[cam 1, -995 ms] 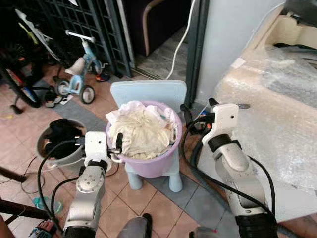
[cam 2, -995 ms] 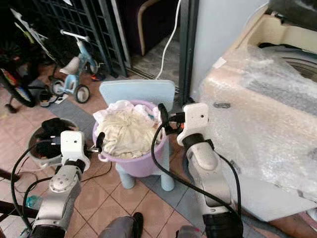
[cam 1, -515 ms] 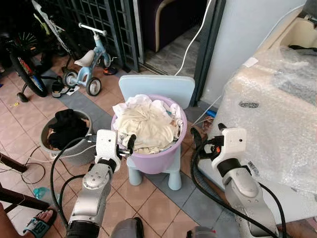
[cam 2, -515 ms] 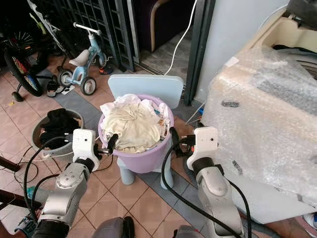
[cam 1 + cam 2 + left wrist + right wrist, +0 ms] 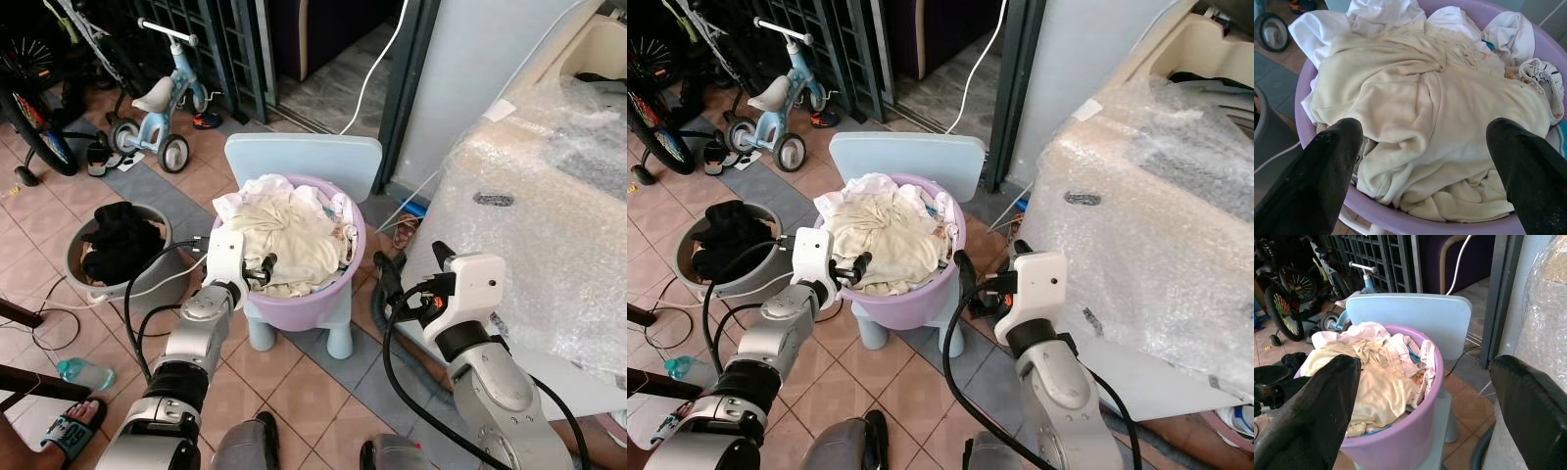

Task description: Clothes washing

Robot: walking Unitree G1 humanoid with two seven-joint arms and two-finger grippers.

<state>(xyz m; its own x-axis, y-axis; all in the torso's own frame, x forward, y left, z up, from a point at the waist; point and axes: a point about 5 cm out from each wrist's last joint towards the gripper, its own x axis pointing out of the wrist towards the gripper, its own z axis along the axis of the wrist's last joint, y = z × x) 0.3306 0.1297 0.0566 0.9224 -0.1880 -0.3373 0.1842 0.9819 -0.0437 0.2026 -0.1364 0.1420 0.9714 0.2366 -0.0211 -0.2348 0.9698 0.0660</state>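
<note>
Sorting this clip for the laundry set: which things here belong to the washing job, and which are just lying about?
Job:
purple basket on the blue chair
cream clothes heaped in it
left tool, open at the basket rim
right tool, open beside the basket
plastic-wrapped washing machine

Lying about:
tricycle
grey bucket of dark clothes
water bottle

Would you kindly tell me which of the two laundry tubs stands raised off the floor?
The purple plastic tub of pale clothes, resting on the light blue child's chair; the grey tub of dark clothes stands on the tiles.
</note>
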